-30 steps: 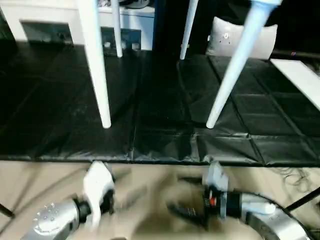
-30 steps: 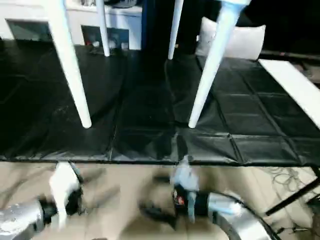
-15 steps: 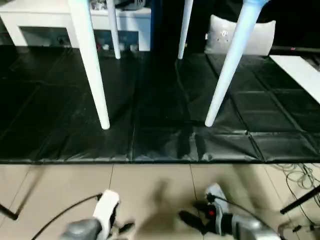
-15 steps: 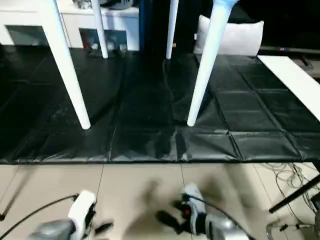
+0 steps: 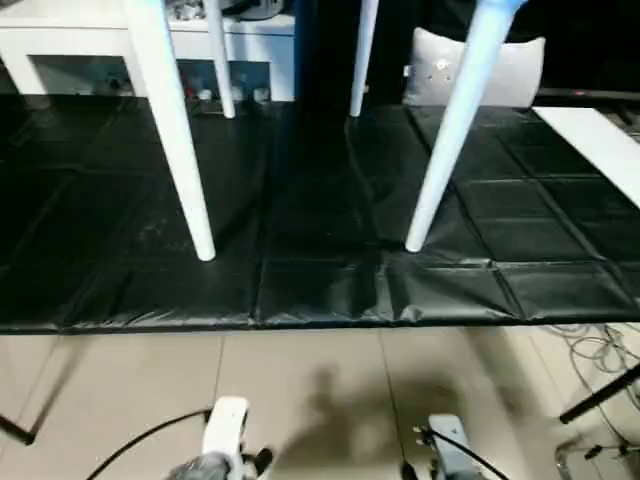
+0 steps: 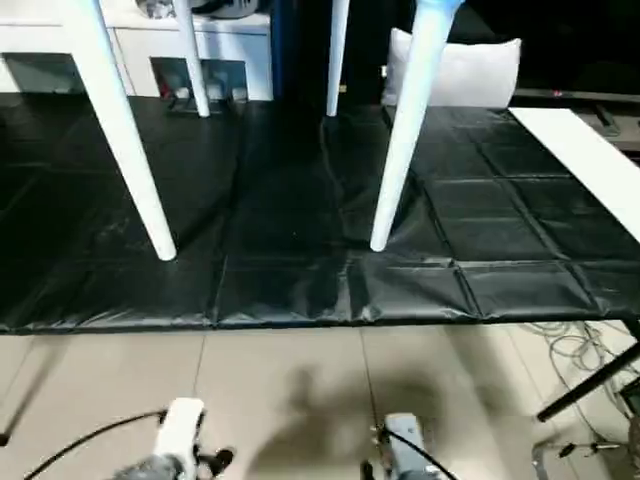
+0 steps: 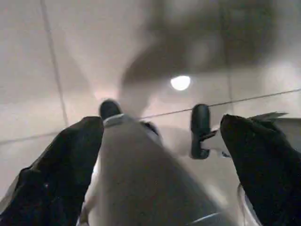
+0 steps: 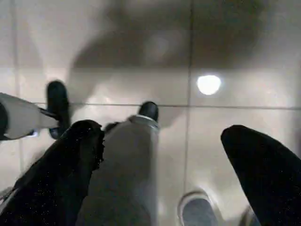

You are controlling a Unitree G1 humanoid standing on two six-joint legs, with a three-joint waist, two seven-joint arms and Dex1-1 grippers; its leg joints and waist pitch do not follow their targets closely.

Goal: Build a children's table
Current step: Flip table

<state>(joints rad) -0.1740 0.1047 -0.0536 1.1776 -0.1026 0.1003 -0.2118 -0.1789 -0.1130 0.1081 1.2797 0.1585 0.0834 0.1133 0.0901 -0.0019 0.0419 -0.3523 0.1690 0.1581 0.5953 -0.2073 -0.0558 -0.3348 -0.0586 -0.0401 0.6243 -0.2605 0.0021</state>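
White plastic children's table [image 5: 160, 110]: upright on the black-covered worktable, four long tapered round legs planted; two near leg tips rest close to the worktable's front edge, two far legs stand before the low white cabinet [image 5: 60, 40]. Pale grey cushion [image 5: 510, 70]: at the worktable's back, beyond the right near leg. Beige tiled floor [image 5: 300, 390]: in front of the worktable, cables at right. Left gripper [image 7: 164, 136]: black fingers [image 7: 66, 165] spread apart, nothing held, low over the tiles. Right gripper [image 8: 160, 150]: fingers [image 8: 263, 169] likewise released and empty, well apart from the table
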